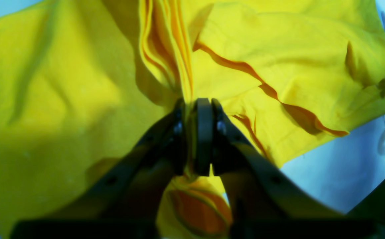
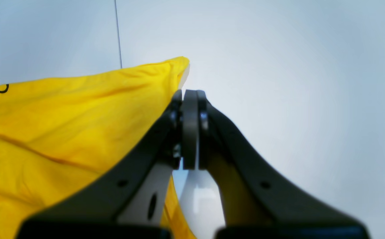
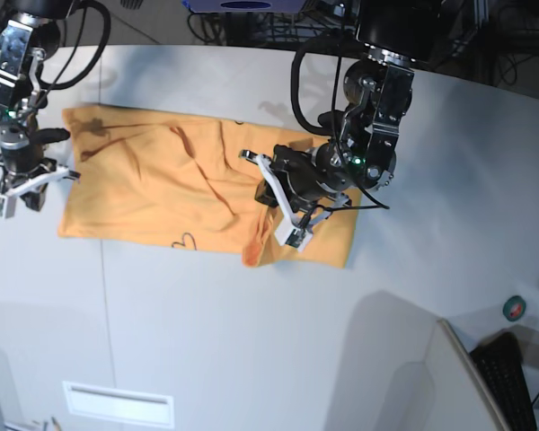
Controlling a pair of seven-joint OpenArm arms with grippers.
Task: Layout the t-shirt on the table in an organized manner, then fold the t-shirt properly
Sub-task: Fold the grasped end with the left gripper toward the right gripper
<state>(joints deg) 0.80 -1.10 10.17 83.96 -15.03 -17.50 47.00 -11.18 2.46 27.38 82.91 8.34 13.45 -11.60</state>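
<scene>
Nearest the base camera, at five o'clock, a small green roll [image 3: 515, 308] sits beside a black keyboard [image 3: 510, 382]. Mid-table [image 3: 251, 341], the yellow t-shirt [image 3: 153, 184] lies spread but creased. The left gripper [image 1: 197, 103] is clamped on a bunched fold of it (its arm blocks the cloth toward three o'clock). The right gripper [image 2: 190, 94], jaws together on nothing, sits beside the shirt's nine-o'clock edge. Cables [image 3: 319, 72] lie beyond.

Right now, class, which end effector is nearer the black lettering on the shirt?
Left. The left end effector pinches cloth to the right of the lettering; the right end effector is at the left edge.
</scene>
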